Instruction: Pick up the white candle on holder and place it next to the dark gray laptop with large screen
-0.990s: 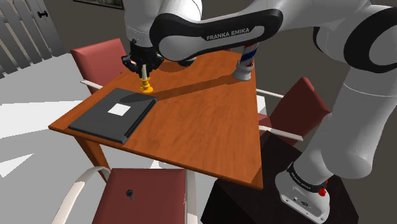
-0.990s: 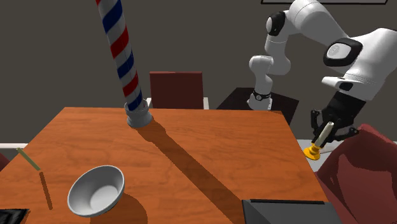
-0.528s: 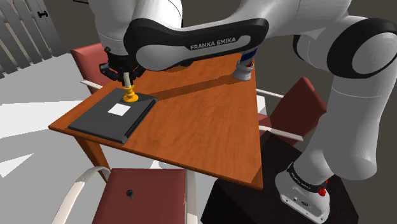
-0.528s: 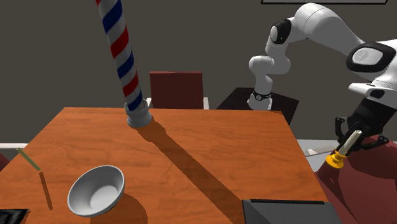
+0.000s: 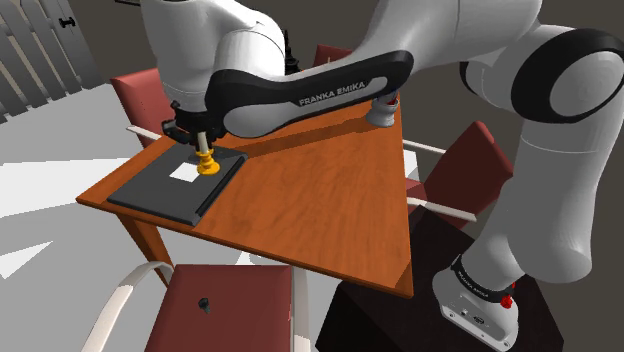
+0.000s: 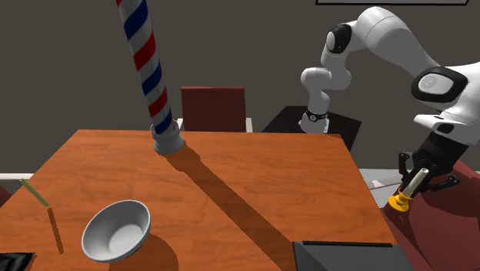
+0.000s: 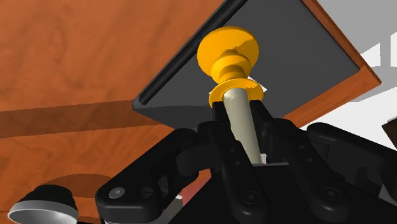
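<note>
We find the black gripper (image 5: 203,140) closed around the shaft of the off-white candle (image 5: 203,150), and the wrist view shows both fingers pressed against that shaft with the candle (image 7: 242,121) clasped between them. The orange holder (image 5: 208,166) sits at the candle's lower end, beyond the fingertips. In the shoulder view the holder hangs over the far corner of the dark grey laptop (image 5: 160,188), just beside a white square on its lid. The laptop lies closed and flat at the corner of the brown wooden table (image 5: 320,205) on the shoulder view's left. The wrist view agrees, with the holder (image 7: 228,49) seen against the laptop's grey lid (image 7: 286,57) near its edge. In the second exterior view the gripper (image 6: 421,171) carries the candle (image 6: 414,183) at a tilt, holder (image 6: 399,202) lowest, clear of the table top (image 6: 254,192) and showing past its right edge. We cannot tell from any view whether the holder touches the lid. Elsewhere on the table a red, white and blue striped pole (image 6: 145,61) stands upright in a grey base, and a grey bowl (image 6: 115,231) rests nearer the camera, both well apart from the laptop (image 6: 346,255). Red chairs (image 5: 155,90) stand around the table.
</note>
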Tool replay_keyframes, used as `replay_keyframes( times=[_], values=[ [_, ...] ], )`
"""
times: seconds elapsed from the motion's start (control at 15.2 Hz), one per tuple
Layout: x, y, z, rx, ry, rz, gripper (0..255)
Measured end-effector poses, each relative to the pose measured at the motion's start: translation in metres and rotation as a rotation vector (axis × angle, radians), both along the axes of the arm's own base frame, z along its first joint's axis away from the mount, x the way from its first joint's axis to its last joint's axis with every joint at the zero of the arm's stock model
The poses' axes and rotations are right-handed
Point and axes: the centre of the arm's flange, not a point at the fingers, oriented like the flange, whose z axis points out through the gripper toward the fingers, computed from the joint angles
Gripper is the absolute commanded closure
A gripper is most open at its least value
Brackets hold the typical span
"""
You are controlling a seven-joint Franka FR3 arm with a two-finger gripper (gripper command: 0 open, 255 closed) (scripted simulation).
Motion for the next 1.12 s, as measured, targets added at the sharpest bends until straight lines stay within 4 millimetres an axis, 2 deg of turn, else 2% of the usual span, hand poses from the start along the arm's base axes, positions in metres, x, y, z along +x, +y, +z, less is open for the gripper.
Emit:
replay_keyframes(
  times=[1.12],
  values=[
    [0.0,0.0,-0.09,0.0,0.0,0.0,255]
  ],
)
